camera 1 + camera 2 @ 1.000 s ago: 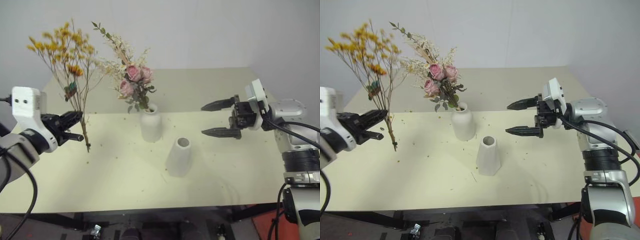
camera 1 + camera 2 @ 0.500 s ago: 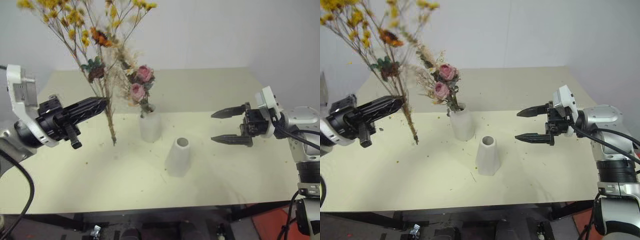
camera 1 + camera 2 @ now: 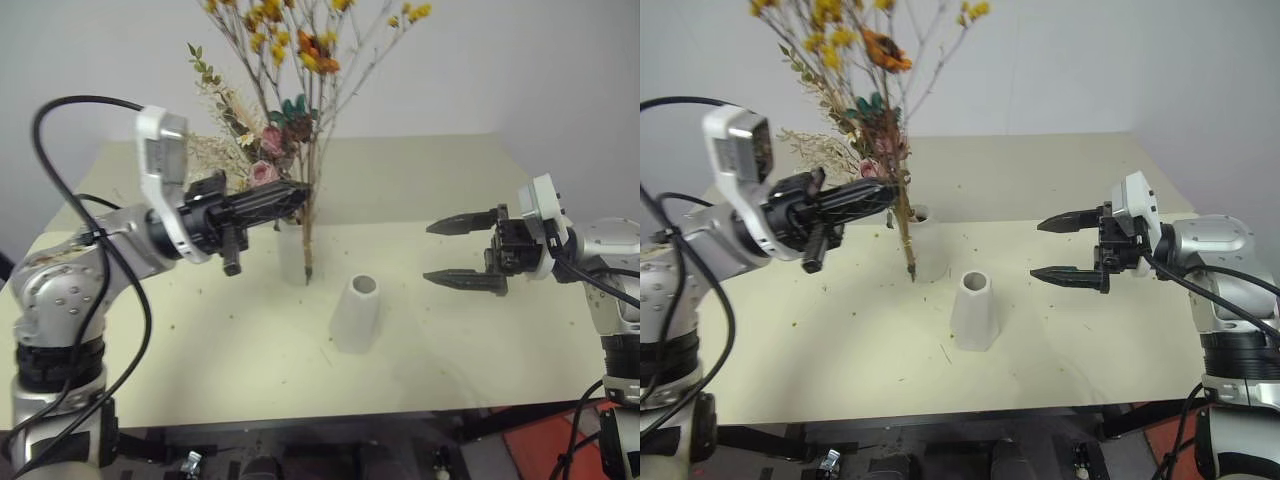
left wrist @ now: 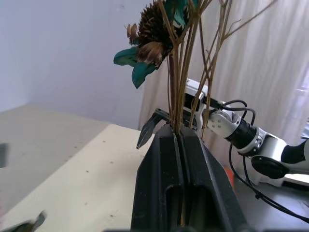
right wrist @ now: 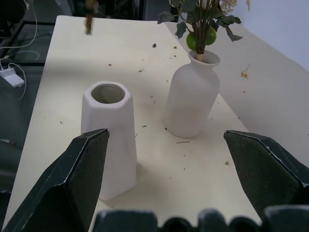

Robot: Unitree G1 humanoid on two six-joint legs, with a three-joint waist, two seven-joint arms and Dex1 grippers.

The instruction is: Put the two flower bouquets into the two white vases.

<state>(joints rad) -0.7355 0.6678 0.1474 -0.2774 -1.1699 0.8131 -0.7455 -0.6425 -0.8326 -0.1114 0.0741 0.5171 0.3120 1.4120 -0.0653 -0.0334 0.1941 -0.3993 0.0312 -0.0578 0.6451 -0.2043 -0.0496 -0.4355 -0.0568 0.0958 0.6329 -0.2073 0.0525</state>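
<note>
No readable text, label, brand, number or sign appears anywhere in these views.
</note>
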